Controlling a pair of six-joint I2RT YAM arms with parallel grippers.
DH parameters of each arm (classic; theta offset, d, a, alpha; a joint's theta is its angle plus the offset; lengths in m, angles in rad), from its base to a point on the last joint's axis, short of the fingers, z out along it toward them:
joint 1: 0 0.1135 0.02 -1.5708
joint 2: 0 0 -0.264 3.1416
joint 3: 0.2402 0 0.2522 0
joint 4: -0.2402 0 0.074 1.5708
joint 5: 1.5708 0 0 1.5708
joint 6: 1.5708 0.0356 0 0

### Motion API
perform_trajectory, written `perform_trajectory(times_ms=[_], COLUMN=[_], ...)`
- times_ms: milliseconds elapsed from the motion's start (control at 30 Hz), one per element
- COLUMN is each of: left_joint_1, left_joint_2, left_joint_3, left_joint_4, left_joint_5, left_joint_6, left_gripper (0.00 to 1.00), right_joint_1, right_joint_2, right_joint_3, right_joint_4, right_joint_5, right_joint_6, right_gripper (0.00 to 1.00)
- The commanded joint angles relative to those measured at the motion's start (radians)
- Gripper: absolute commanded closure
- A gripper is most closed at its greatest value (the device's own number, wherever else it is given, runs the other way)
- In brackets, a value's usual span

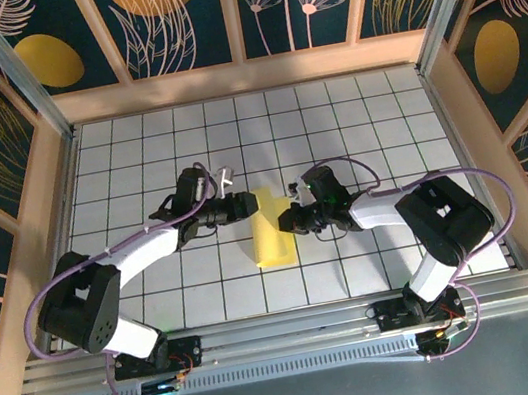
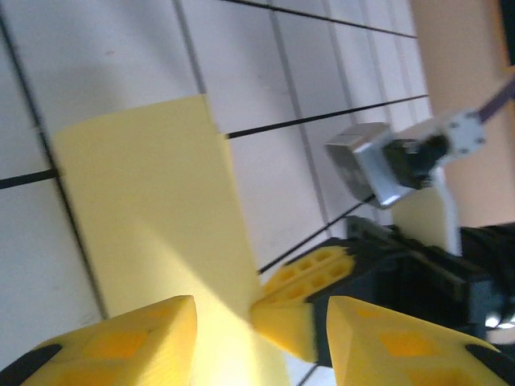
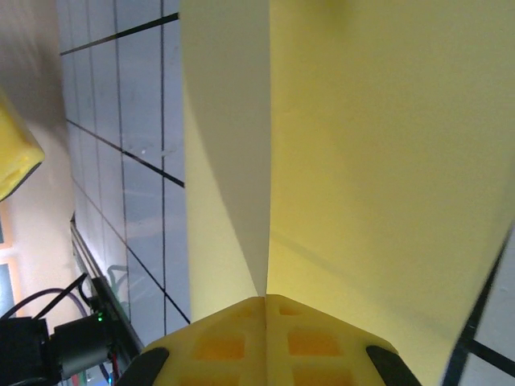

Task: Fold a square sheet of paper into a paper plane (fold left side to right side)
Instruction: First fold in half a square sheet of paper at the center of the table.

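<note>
The sheet of paper [image 1: 272,232] lies mid-frame on the counter [image 1: 134,148] as a narrow strip, so we judge the left-to-right fold nearly made. The right claw [image 3: 265,299] is closed on its edge, while the left claw [image 2: 261,310] stands open over it, holding nothing. The next move calls for pressing the crease flat.

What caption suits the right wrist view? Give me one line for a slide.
Right gripper shut on the thin bright yellow paper sheet, above the white grid-tiled table.

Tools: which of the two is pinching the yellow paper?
The right tool: it is shut on the yellow paper. The left tool is open, gripping nothing.
</note>
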Motion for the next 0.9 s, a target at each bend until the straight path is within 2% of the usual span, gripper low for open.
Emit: perform_trajectory(times_ms=[0,533,733,867], left_joint_1=[-0.004,-0.054,-0.062,-0.077], left_joint_2=[0.031,0.204,0.254,0.281], left_joint_3=[-0.014,0.03,0.039,0.05], left_joint_4=[-0.099,-0.037,-0.039,-0.054], left_joint_5=[-0.072,-0.026,-0.049,-0.07], left_joint_6=[0.017,-0.011,-0.021,-0.026], left_gripper=[0.52,0.48,0.53,0.59], right_joint_1=[0.004,0.005,0.005,0.004], right_joint_2=[0.002,-0.014,-0.013,-0.026], right_joint_3=[0.026,0.025,0.024,0.027], right_joint_4=[-0.062,-0.138,-0.153,-0.174], right_joint_5=[0.055,0.07,0.068,0.074], right_joint_6=[-0.02,-0.036,-0.043,-0.051], right_gripper=[1.0,1.0,1.0,0.9])
